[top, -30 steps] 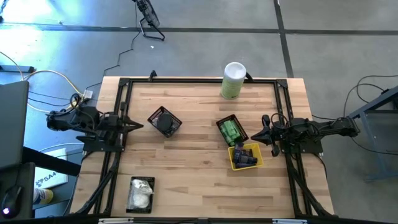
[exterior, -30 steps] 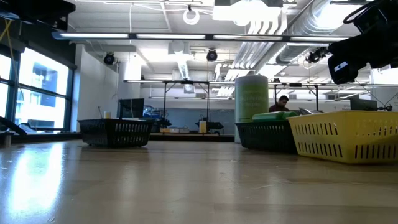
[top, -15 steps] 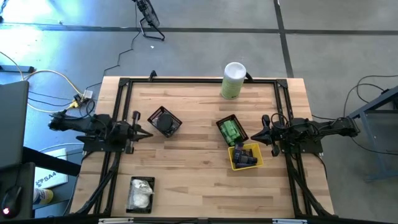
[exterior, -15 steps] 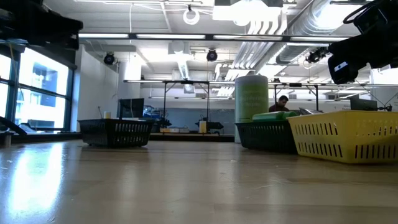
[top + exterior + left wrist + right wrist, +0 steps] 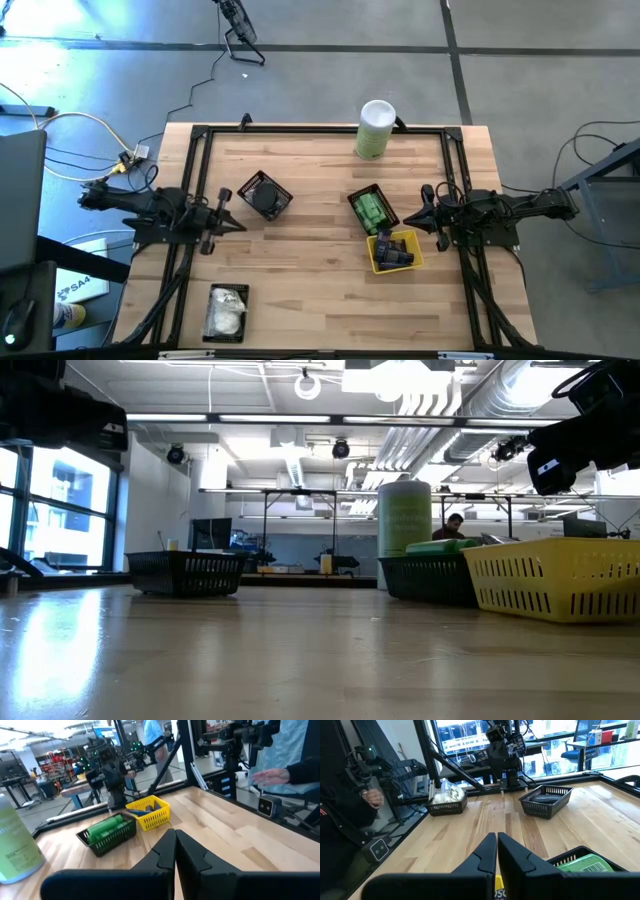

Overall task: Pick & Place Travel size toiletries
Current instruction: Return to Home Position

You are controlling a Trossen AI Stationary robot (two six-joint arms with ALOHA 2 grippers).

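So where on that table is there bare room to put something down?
The middle, between the dark-filled basket and the green-bottle basket, is bare; so is the stretch right of the packet basket. Crowded: the yellow basket by the right gripper.

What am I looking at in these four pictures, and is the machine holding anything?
This is a robot with two dark arms working at a wooden table. One picture looks straight down from above, one sits at table-top height, and the other two come from cameras on each wrist.

The left arm's fingers and the right arm's fingers are pressed shut and hold nothing. Each arm is at its own side of the table.

On the table are green bottles in a black basket and dark tubes in a yellow basket. A second black basket holds dark items and a third holds white packets. A tall white-and-green canister stands at the far edge. A person's hand shows beyond the table.
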